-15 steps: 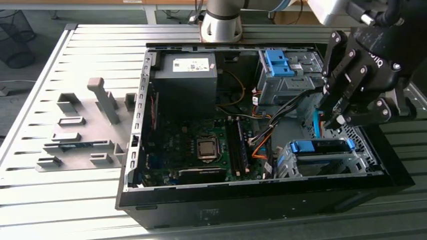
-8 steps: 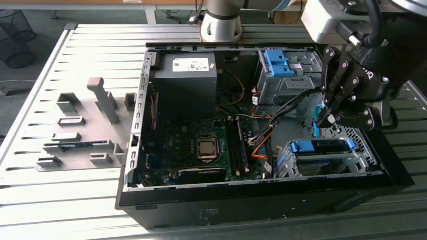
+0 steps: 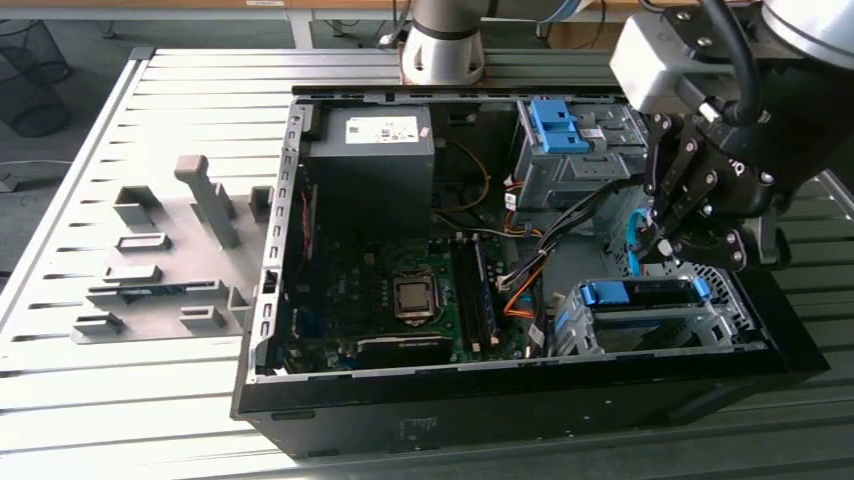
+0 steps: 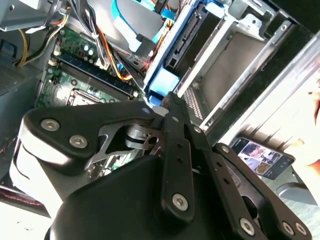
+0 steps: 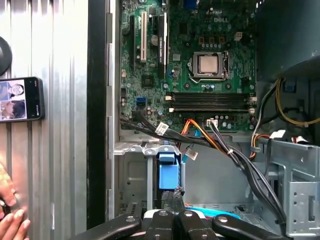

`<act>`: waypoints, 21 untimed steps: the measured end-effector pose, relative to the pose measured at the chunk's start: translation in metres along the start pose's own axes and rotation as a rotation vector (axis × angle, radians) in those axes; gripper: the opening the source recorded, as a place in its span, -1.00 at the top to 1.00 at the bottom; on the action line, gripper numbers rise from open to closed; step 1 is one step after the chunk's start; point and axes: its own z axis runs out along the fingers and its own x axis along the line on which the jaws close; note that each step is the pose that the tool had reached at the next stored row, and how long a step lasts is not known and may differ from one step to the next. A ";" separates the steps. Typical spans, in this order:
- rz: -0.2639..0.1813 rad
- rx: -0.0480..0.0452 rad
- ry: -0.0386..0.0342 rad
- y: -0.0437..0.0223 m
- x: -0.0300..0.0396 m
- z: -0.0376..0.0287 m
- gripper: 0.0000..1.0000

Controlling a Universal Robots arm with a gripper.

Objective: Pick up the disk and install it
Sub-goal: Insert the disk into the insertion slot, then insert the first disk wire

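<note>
Shows the disk [image 3: 638, 296] lying in the metal cage [image 3: 582, 335] at four o'clock of the computer case [image 3: 534, 405], gripper [image 3: 657, 252] just above, jaws drawn together. Probably stiff, fairly heavy, shock-sensitive; best gripped by the blue frame's edges, off the label.

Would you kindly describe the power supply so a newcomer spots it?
Find the open computer case on the slatted table. Its far corner on the exterior view's left, beyond the motherboard, holds the power supply: the only grey box with a white sticker.
</note>
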 end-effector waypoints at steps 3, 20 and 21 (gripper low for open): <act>0.000 0.0000 0.0002 0.0004 0.0001 0.0053 0.79; 0.000 -0.0001 -0.0053 0.0056 0.0001 0.0196 0.79; 0.000 -0.0001 -0.0054 0.0056 0.0001 0.0197 0.79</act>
